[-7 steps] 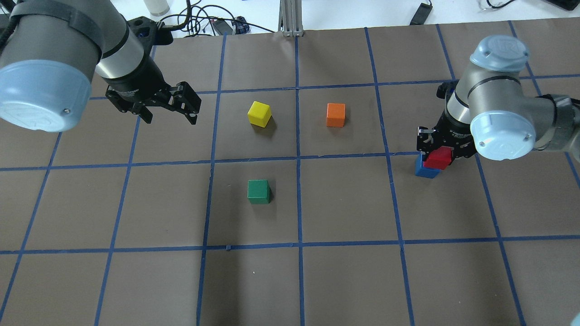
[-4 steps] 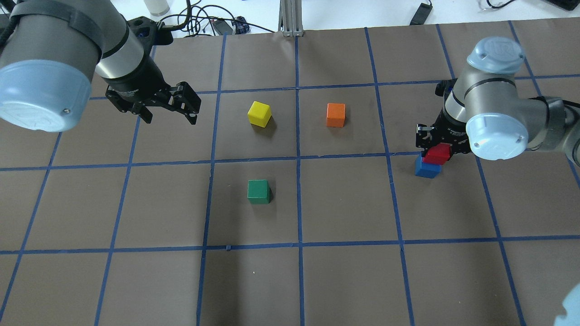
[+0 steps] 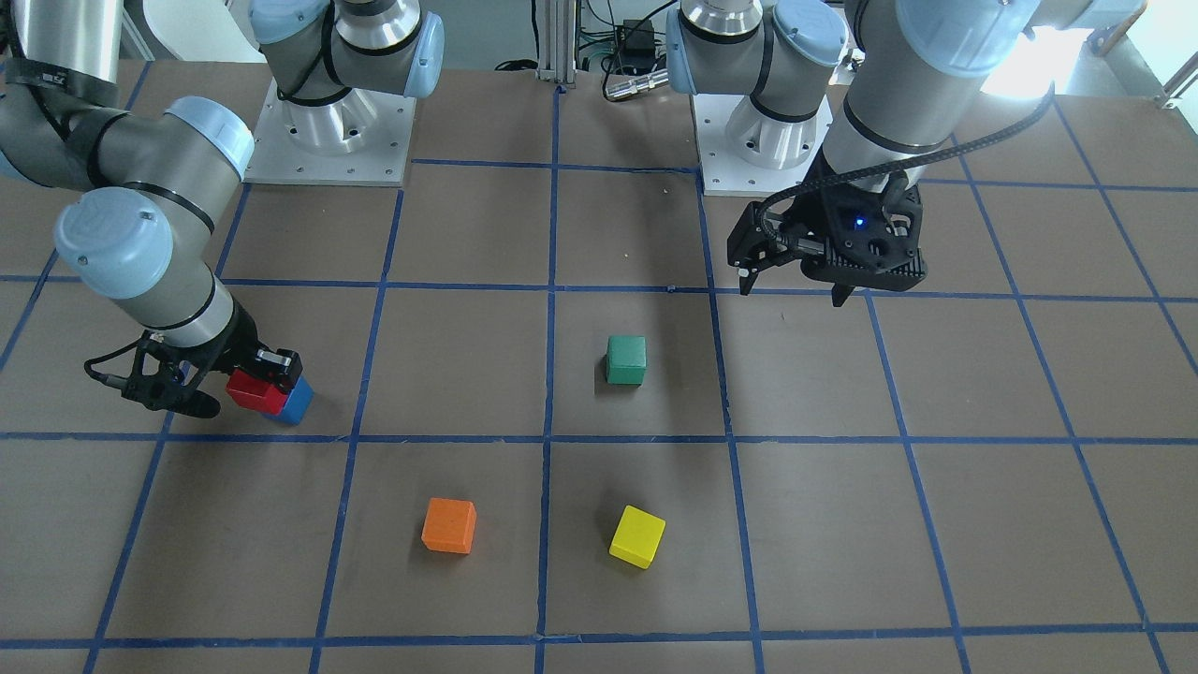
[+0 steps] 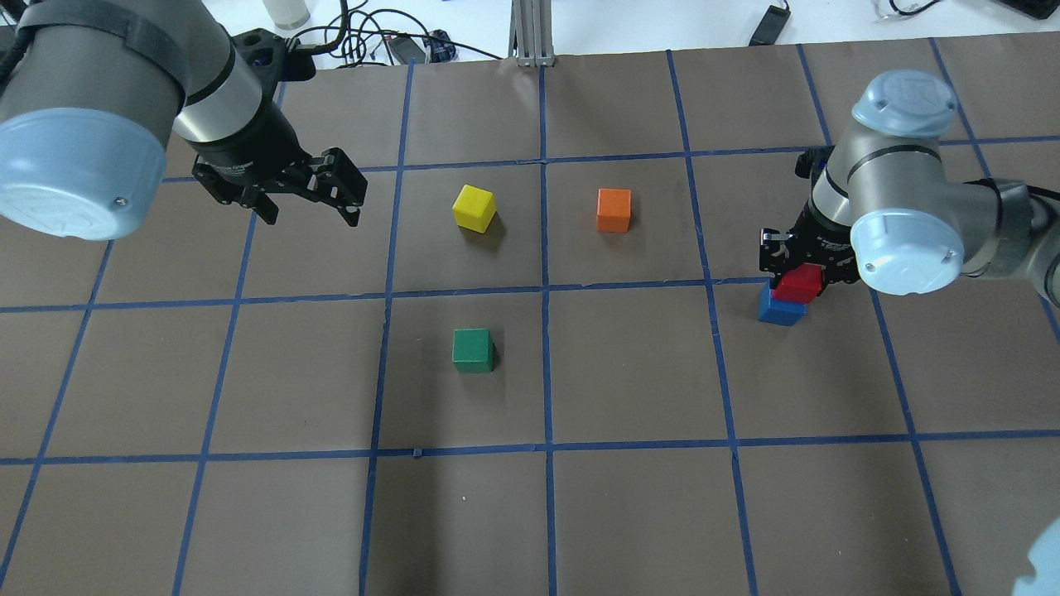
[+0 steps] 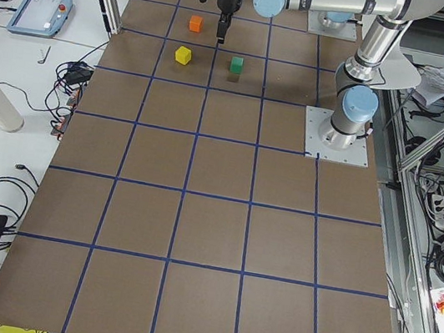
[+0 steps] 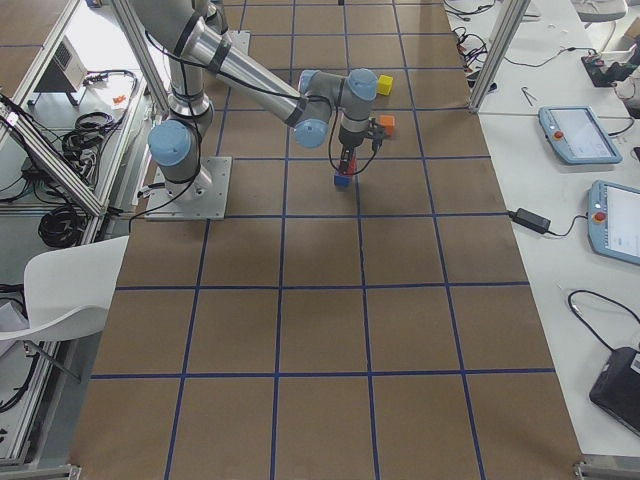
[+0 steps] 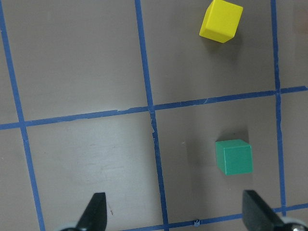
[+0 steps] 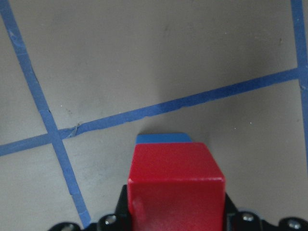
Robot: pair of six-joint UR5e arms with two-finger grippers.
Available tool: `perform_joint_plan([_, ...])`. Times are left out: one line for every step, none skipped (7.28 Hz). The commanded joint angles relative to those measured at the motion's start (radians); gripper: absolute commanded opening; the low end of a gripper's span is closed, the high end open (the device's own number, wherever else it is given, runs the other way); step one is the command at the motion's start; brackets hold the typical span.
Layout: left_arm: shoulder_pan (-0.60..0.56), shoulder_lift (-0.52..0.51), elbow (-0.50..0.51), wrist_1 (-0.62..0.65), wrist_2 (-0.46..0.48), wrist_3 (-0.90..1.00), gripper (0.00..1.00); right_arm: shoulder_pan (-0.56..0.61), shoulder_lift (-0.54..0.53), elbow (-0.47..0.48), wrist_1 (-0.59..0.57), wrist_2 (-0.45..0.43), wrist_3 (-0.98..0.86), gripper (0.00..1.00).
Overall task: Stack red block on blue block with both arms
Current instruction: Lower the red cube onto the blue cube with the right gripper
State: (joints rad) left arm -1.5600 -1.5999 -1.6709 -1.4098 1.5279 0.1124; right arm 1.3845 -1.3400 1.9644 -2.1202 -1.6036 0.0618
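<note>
One cube clamped in my right gripper point(image 4: 803, 270): red block point(image 8: 175, 185), directly over blue block point(image 8: 162, 138) (blue edge peeks ahead). Left gripper point(image 4: 312, 217) spread, well apart.

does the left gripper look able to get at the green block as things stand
Probably yes. The left gripper hangs open above the table, and the green block stands alone with bare paper around it; the yellow block is well apart.

Overhead and front cameras face each other across the table point(image 4: 629, 513); both wrist cameras look straight down, close.
</note>
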Motion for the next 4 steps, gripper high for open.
perform_joint_plan([0.000,0.000,0.000,0.000,0.000,0.000,1.00,0.001,-0.002,0.005,0.003,0.002,0.003,0.05])
perform_joint_plan([0.000,0.000,0.000,0.000,0.000,0.000,1.00,0.001,-0.002,0.005,0.003,0.004,0.001,0.05])
perform_joint_plan([0.000,0.000,0.000,0.000,0.000,0.001,1.00,0.001,-0.001,0.005,0.002,0.004,0.001,0.06])
perform_joint_plan([0.000,0.001,0.000,0.000,0.000,0.001,1.00,0.001,0.002,0.007,0.002,0.005,0.001,0.07])
